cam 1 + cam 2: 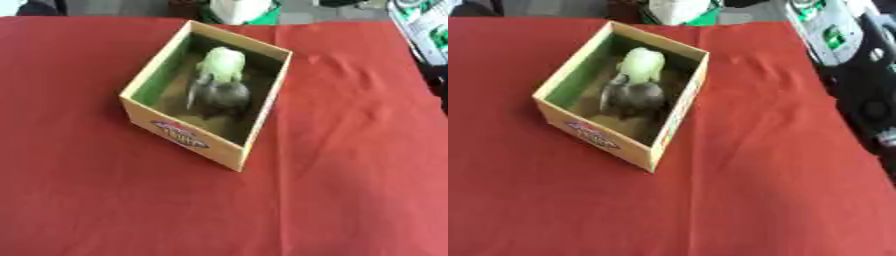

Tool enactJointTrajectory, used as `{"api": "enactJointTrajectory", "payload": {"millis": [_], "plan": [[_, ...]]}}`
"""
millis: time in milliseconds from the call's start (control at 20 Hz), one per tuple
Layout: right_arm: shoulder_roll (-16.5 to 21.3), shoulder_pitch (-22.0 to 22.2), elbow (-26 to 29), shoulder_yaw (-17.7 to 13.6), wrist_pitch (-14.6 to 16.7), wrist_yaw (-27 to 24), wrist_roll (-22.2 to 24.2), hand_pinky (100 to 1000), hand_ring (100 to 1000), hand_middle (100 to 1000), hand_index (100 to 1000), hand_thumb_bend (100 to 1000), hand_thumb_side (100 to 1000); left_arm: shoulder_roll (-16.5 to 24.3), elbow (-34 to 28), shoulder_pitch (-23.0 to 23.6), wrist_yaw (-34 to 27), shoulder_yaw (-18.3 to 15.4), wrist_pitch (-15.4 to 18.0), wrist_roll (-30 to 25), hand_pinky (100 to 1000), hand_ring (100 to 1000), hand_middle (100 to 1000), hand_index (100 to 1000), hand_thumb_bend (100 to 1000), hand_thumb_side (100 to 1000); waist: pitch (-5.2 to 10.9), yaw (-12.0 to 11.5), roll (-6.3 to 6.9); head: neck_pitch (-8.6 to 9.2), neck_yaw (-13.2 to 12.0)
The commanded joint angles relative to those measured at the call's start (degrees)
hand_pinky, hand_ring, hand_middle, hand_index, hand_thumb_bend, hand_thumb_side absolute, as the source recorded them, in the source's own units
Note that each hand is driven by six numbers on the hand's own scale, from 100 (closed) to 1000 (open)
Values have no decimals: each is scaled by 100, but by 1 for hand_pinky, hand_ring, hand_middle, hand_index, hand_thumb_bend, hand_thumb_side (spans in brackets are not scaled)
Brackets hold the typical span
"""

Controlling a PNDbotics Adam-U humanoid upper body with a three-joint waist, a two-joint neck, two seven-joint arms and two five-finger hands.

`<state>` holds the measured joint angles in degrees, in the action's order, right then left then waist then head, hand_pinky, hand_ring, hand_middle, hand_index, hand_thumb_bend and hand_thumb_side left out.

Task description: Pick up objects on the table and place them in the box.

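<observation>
Centrally, toward the far half of the counter (pixel 350 190), an open cardboard box (pixel 179 137) is seen standing on a red cloth (pixel 79 200) that covers the whole working surface. The box is turned askew, one corner pointing toward the near edge, and a red and blue printed label (pixel 181 135) is carried on its near outer wall. Its inner wall on the left side is shown as green.

Two things are found inside the box. A pale yellow-green object (pixel 222 62), rounded in shape, lies toward the far end. Just in front of it, and touching it or nearly so, a grey rounded object (pixel 220 94) is seen; what either one is cannot be made out. Both rest on the bottom of the box, closer to its right wall than to its left.

Around the box, only cloth is shown, marked by a few soft wrinkles near the far right. Beyond the counter's far edge a white and green shape (pixel 677 10) is visible, and at the right edge some white and green equipment (pixel 833 35) is seen.

Neither hand of the robot appears in either view, so their state cannot be told.
</observation>
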<state>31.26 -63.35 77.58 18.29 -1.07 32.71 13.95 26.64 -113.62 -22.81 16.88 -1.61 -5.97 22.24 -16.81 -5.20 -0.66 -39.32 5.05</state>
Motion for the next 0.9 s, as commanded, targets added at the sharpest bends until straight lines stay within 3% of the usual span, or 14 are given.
{"api": "enactJointTrajectory", "payload": {"millis": [50,600,900], "plan": [[-120,-168,227,133,1,-56,171,736,1000,412,465,100,100,94,-97,-114,-48,-32,56,22,755,751,763,830,313,1000,157,-27,12,-45,63],[-569,-49,16,647,219,63,587,734,1000,451,513,100,100,91,-97,-203,-102,-21,186,97,755,751,764,830,318,989,128,-88,-36,-84,193],[-624,52,-124,882,563,100,926,751,1000,568,658,100,100,78,-97,-211,-110,-23,175,107,757,750,763,829,314,991,85,-93,-62,-65,259]]}}
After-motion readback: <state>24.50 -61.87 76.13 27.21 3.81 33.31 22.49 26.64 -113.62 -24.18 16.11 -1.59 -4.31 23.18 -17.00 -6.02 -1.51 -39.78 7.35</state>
